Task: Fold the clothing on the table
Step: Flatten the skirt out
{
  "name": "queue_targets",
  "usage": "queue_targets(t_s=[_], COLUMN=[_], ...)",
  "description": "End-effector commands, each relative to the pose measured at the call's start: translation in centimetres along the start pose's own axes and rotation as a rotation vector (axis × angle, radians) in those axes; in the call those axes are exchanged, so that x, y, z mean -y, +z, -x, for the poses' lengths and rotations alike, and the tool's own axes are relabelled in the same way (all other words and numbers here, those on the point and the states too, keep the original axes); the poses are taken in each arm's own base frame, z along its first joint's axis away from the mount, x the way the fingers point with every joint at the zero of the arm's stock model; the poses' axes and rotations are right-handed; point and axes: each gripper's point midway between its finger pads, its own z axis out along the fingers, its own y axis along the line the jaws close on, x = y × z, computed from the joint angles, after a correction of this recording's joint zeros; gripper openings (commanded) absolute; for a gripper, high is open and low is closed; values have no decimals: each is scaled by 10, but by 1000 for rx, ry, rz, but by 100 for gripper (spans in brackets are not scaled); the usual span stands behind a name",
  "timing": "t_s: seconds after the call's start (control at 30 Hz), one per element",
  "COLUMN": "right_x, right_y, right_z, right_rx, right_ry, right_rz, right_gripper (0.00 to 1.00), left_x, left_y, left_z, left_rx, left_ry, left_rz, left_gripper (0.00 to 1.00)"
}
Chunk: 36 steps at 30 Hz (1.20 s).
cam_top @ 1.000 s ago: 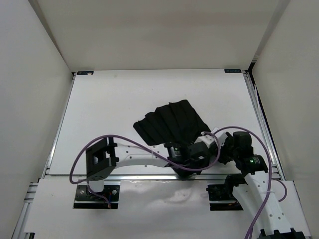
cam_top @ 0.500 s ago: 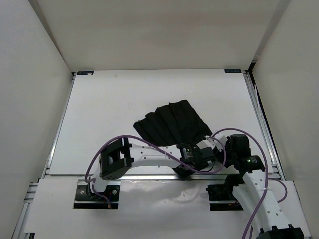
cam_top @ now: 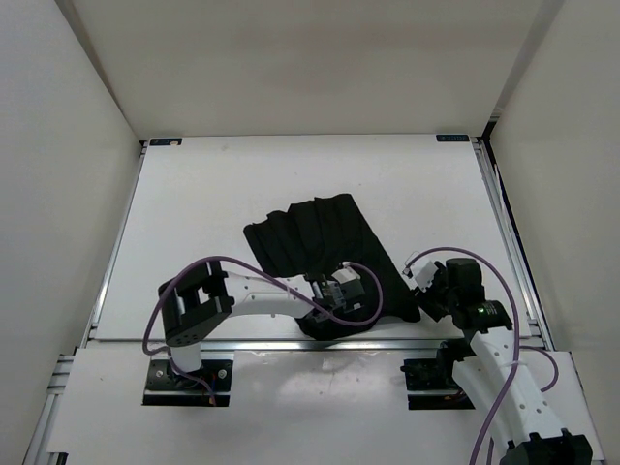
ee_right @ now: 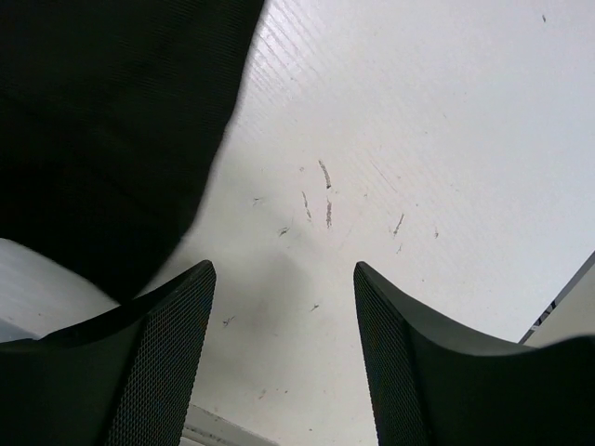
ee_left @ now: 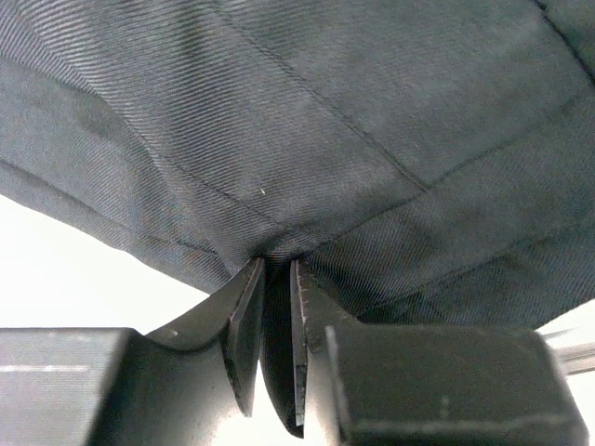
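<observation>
Black, soft, pleated fabric clothing lies spread across the middle of the overhead frame and reaches toward the lower centre. It rests on the large flat white rectangular table, which has metal rails along its edges. At the lower hem of the clothing, the left gripper, a black two-finger claw, has its jaws drawn nearly together on a puckered fold of the cloth. Creases in the weave radiate from that pinch across the upper part of the wrist view. The right gripper, black with mesh-textured fingers, hangs just right of the cloth over bare, lightly scuffed tabletop. Its jaws stand wide apart with nothing between them, and the edge of the clothing fills the upper left of its wrist view.
</observation>
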Motion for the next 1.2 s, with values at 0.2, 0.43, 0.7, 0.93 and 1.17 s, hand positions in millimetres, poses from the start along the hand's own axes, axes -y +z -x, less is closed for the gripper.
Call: queue_targets(t_s=[0.2, 0.43, 0.7, 0.93, 1.17], right_x=[-12, -17, 20, -4, -15], right_y=[-27, -24, -46, -12, 6], right_z=[50, 81, 124, 84, 61], right_rx=[196, 175, 153, -160, -242], right_ry=[7, 45, 646, 1053, 1153], right_rz=[124, 106, 457, 653, 626], right_gripper=[67, 70, 68, 66, 68], left_x=[-16, -43, -41, -86, -50], left_y=[-15, -11, -72, -87, -62], left_z=[-3, 10, 50, 37, -3], left_rx=[40, 45, 355, 360, 196], left_ry=[-61, -124, -489, -770, -829], left_rz=[-40, -34, -480, -689, -759], left_gripper=[45, 61, 76, 99, 99])
